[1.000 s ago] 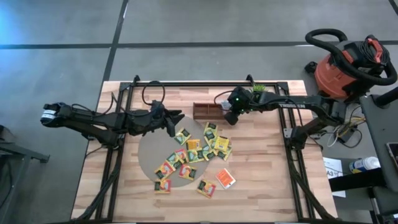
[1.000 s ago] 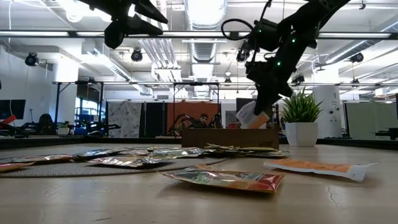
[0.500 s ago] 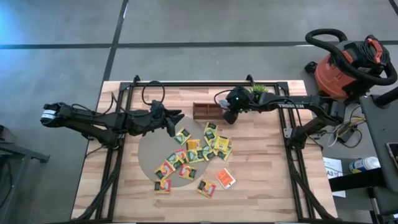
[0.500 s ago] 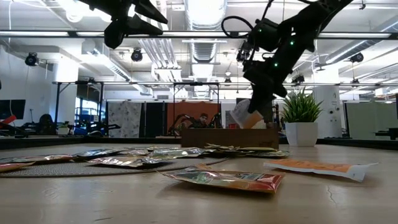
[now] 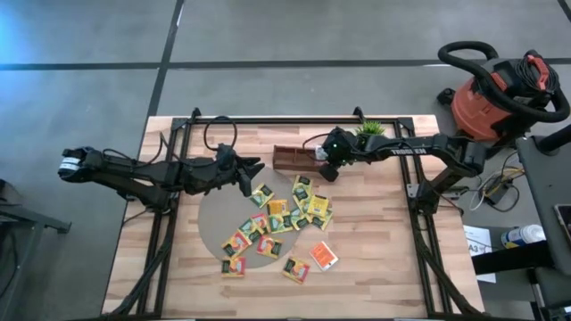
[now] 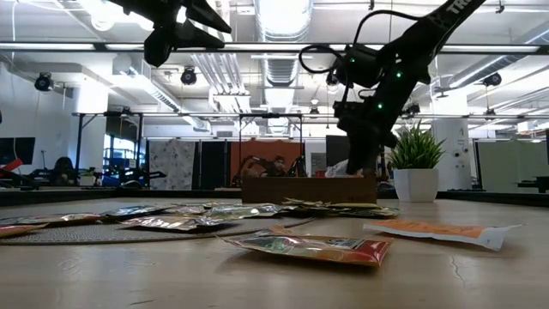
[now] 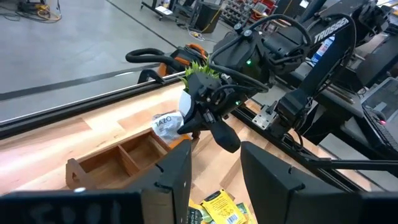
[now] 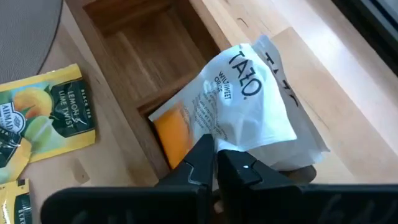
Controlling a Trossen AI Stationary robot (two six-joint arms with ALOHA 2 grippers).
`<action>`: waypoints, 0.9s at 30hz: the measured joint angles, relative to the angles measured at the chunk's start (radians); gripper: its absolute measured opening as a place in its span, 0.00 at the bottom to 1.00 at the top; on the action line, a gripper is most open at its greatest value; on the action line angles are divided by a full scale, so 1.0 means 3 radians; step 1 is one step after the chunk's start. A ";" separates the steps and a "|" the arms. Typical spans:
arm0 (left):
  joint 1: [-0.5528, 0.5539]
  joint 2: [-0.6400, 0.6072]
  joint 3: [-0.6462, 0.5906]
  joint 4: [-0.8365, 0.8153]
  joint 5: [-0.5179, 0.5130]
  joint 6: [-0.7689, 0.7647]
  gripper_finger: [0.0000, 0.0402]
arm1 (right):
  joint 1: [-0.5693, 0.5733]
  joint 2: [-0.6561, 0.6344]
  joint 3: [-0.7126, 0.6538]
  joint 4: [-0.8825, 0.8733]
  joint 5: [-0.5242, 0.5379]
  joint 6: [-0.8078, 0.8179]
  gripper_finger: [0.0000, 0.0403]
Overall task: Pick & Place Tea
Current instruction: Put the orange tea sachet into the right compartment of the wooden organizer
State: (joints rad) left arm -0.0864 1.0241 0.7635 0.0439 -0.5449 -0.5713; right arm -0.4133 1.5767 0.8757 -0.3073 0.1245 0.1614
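Observation:
My right gripper (image 5: 319, 161) is shut on a white and orange tea sachet (image 8: 242, 102) at the right end of the brown wooden tray (image 5: 290, 159). In the low view the gripper (image 6: 358, 163) stands just above the tray's rim (image 6: 300, 188). Several yellow, green and orange-red sachets (image 5: 277, 218) lie flat on the table, some on a round grey mat (image 5: 219, 223). One white-orange sachet (image 5: 324, 256) lies apart near the front. My left gripper (image 5: 256, 168) hovers open, high above the mat's far edge, left of the tray; its fingers (image 7: 180, 180) frame the left wrist view. My right gripper pinches the white-orange sachet by one edge (image 8: 221, 148) between its two fingers (image 8: 202, 158), slanting down from above and from the table's right. The sachet juts forward past the fingertips, tilted, with its orange part (image 8: 171, 134) over the tray's end compartment (image 8: 149, 56).
A small green potted plant (image 5: 371, 129) stands just behind the right arm near the far edge. Black frame rails (image 5: 268, 118) run along the table's far edge and both sides. The near right part of the table (image 5: 375, 267) is bare wood.
My right gripper has gone down and a little toward the table's left, carrying the sachet from above the tray's right end down to the tray's rim. It has stayed shut on the sachet. My left arm has kept still.

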 joint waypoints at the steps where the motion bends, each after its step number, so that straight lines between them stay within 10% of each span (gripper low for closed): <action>1: 0.0001 0.0000 0.0000 0.0000 0.0000 0.0000 0.33 | 0.0000 0.0006 0.0000 0.0000 -0.0005 -0.0013 0.06; 13: 0.0023 0.0001 0.0000 -0.0001 -0.0103 0.0000 0.33 | 0.0005 -0.0026 0.0087 -0.0012 0.0198 -0.0197 0.31; 27: 0.0051 0.0001 0.0000 0.0001 -0.0115 0.0052 0.33 | 0.0012 0.0067 0.0225 -0.0331 0.0013 -0.0927 0.31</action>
State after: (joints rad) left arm -0.0711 1.0245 0.7635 0.0441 -0.5795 -0.5557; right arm -0.4098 1.5969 0.9432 -0.4066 0.1285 -0.1165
